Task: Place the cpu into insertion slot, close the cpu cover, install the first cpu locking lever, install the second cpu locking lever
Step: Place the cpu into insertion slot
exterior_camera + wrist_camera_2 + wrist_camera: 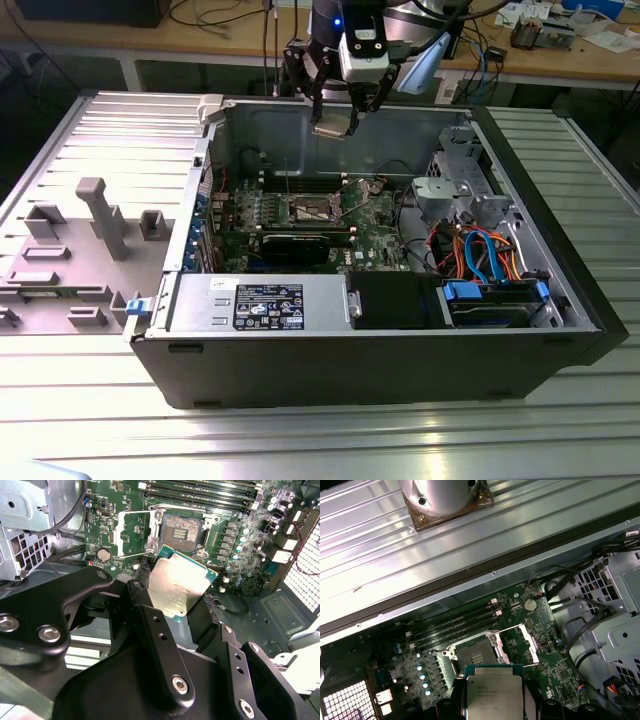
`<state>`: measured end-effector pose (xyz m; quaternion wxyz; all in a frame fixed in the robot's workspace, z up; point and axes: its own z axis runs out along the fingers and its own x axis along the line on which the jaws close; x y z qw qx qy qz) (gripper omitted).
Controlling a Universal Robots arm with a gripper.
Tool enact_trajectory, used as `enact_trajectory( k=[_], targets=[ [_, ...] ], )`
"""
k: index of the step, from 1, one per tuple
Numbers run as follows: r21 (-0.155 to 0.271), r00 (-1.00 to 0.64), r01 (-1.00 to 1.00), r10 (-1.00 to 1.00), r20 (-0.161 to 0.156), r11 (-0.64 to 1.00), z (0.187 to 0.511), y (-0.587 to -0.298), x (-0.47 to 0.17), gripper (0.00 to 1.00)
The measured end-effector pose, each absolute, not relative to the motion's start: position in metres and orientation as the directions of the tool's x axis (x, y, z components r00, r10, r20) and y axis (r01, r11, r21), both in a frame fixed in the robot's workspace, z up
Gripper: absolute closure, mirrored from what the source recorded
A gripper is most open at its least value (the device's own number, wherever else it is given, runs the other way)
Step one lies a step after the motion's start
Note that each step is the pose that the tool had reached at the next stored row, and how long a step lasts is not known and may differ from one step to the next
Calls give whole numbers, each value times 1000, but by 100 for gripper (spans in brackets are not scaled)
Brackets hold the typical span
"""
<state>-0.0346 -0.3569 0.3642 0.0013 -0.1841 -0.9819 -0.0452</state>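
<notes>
The pincer (pixel 345 108) is clenched on the cpu (pixel 180 587), holding it in the air above the open computer case (pixel 300 350). Well below it the insertion slot (pixel 181 530) lies bare, with the cpu cover (pixel 121 534) swung open beside it. By my judgement, only picking up the cpu is finished so far.

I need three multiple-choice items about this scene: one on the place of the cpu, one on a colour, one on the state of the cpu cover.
1. Where is the cpu? A) in the insertion slot B) in the claw, above the motherboard C) in a person's hand
2. The motherboard is: A) green B) red C) white
3. The cpu cover is: A) closed B) open C) missing
Key: 1B, the claw grips it over the empty slot; 2A, the board shows green; 3B, the frame lies swung aside.
</notes>
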Motion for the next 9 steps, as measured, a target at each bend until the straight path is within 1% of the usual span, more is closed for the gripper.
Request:
enact_trajectory(
  k=[9],
  targets=[
    [88,-932,363,363,19,927,364,-357,-35,45]
  ],
)
